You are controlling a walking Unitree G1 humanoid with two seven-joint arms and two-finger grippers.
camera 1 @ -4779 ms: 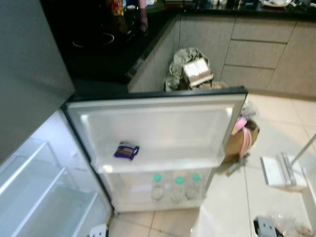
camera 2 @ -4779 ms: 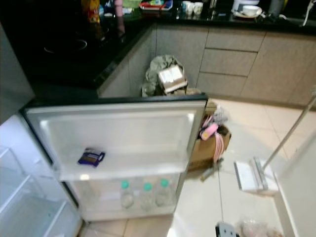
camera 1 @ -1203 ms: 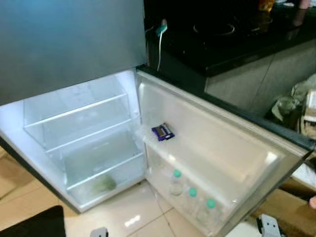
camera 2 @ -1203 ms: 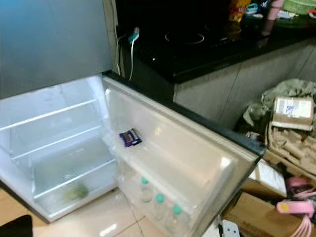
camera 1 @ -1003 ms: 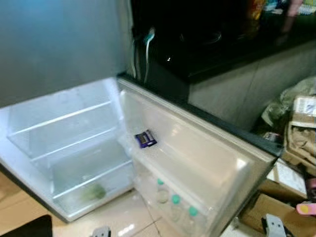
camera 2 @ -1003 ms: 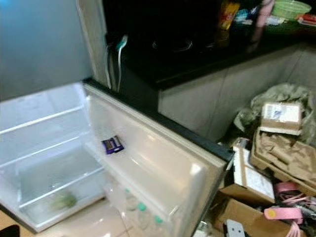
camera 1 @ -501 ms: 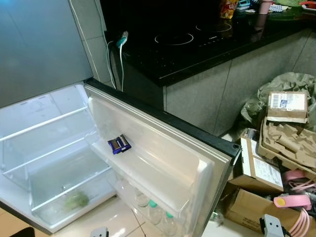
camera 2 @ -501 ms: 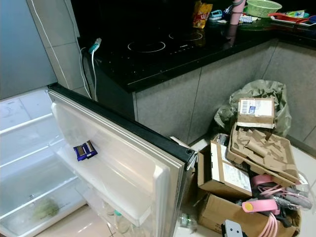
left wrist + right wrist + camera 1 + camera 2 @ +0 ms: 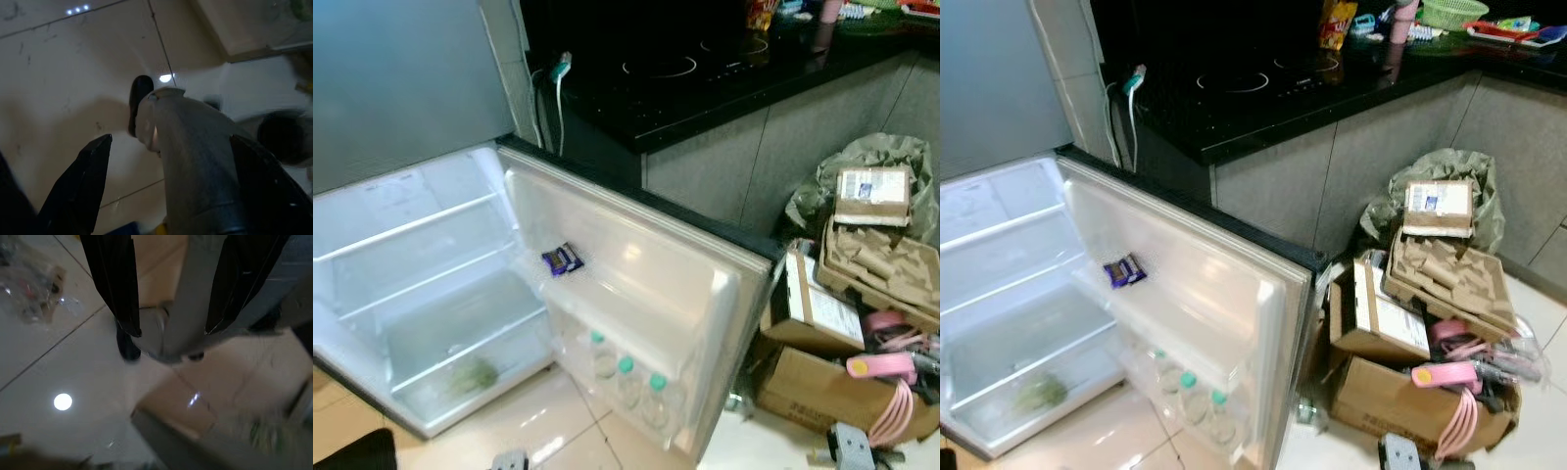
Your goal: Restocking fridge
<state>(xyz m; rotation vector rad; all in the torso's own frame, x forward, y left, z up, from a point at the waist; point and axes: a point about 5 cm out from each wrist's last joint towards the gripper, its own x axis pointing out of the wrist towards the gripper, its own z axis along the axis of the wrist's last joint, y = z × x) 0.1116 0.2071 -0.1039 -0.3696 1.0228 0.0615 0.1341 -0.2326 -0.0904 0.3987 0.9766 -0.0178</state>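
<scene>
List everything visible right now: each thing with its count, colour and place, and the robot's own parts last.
Open white fridge door: one, swung out toward the boxes.
Small purple-and-white snack packet: one, on the door's upper shelf.
Clear bottles with green caps: three, in the door's lower rack.
Green leafy item: one, blurred, on the fridge's bottom level.
Clear glass shelves: two, bare, inside the fridge.
Black cooktop counter: one, behind the door.
Teal-tipped white cable: one, hanging at the counter's end.
Brown cardboard boxes: several, stacked on the floor right of the door.
Pink objects: among the boxes.
Left claw: black fingers apart, over tiled floor.
Right claw: black fingers apart, over tiled floor.
</scene>
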